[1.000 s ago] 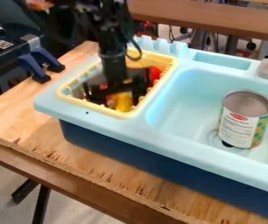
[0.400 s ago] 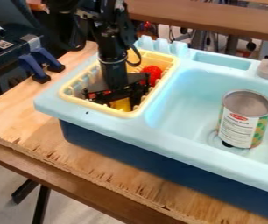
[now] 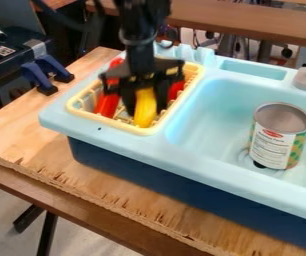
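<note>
The wooden table (image 3: 45,162) and the pale blue toy sink with a dark blue base (image 3: 212,174) sit just as they did, and the pale yellow plastic basket (image 3: 109,123) set into the sink has not shifted visibly either. What has changed is above it: the black two-finger end effector (image 3: 144,108) was down low inside the basket a moment ago, its crossbar close to the yellow rim, and has since come up, so that the crossbar hangs over the basket's back half. The large metal can with a white and patterned label (image 3: 273,145) remains upright in the basin beside the basket, untouched. With the arm higher, a long, smooth red object (image 3: 106,104) shows along the basket's side away from the basin, and part of a smaller red object (image 3: 176,90) shows by the side nearer the basin. Between the two is the long, rounded yellow object (image 3: 145,118), of which only a short end showed earlier. The end effector is narrowed, its fingers close against both sides of the yellow object, which I judge to be gripped. Its upper end is up between the fingers, while its lower end is near the basket's front; whether that end is clear of the basket's bottom I cannot tell, so the hold looks taken but the lift barely begun.
</note>
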Tool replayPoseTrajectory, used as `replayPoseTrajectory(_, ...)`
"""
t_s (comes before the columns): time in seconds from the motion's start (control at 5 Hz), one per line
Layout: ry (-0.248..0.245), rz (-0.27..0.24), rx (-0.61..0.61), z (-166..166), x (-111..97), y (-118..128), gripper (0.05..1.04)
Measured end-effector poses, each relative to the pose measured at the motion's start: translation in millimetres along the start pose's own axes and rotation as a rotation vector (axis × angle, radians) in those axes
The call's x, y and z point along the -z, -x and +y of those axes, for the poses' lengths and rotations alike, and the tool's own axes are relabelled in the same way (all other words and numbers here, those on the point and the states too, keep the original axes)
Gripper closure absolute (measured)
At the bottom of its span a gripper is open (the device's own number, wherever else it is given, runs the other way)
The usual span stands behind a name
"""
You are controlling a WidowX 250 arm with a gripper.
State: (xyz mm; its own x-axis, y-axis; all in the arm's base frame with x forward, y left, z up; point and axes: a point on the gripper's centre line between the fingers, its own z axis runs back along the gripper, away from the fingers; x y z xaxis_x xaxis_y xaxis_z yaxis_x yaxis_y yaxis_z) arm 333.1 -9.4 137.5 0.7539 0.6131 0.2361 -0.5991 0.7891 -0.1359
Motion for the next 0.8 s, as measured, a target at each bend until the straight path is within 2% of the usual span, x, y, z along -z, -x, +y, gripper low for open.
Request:
replayPoseTrajectory(0.2,0.041,-0.031,0.106,-14,-23,-5,0.530)
replayPoseTrajectory(0.4,0.090,-0.040,0.199,-31,-33,-2,0.530)
replayPoseTrajectory(0.8,0.245,0.005,0.409,-78,-38,36,0.530)
